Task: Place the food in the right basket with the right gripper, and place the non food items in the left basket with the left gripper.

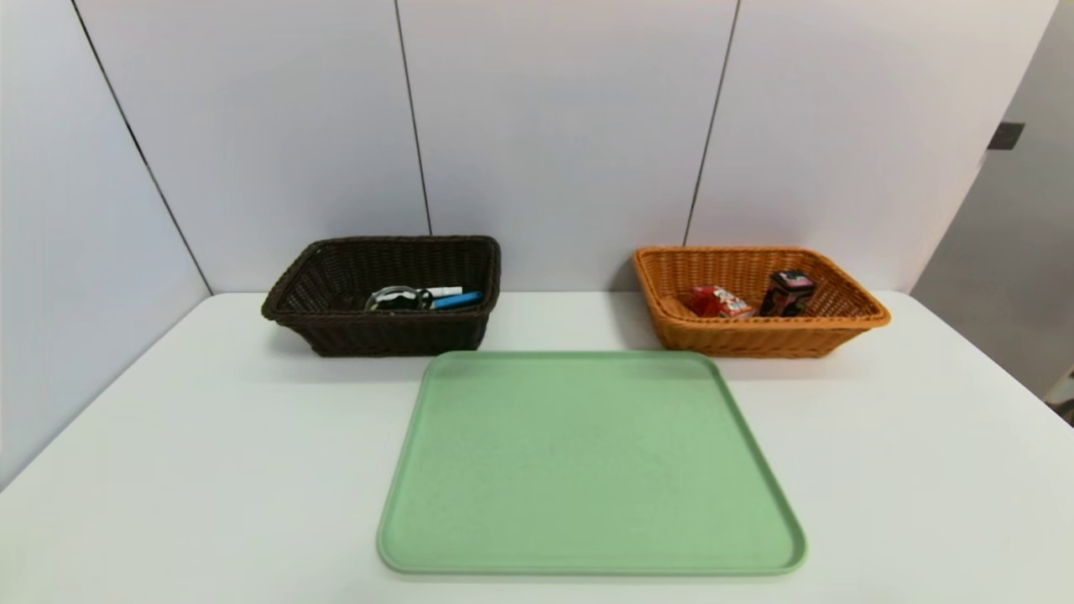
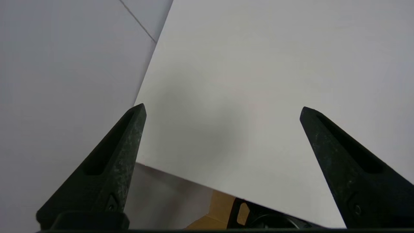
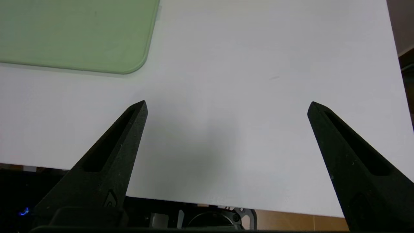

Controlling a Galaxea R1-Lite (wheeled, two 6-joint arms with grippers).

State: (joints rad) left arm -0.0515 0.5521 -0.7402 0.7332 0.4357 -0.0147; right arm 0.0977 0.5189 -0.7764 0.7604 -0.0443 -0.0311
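Sorting looks finished: non-food is lying in the dark basket, food in the orange basket, tray bare. Left gripper and right gripper are hanging spread apart, holding nothing, over the counter's near edge; nothing is calling for another pick.

A lab-like test station: a bare white table boxed in by plain grey panel walls, with a green tray and two wicker baskets laid out neatly.
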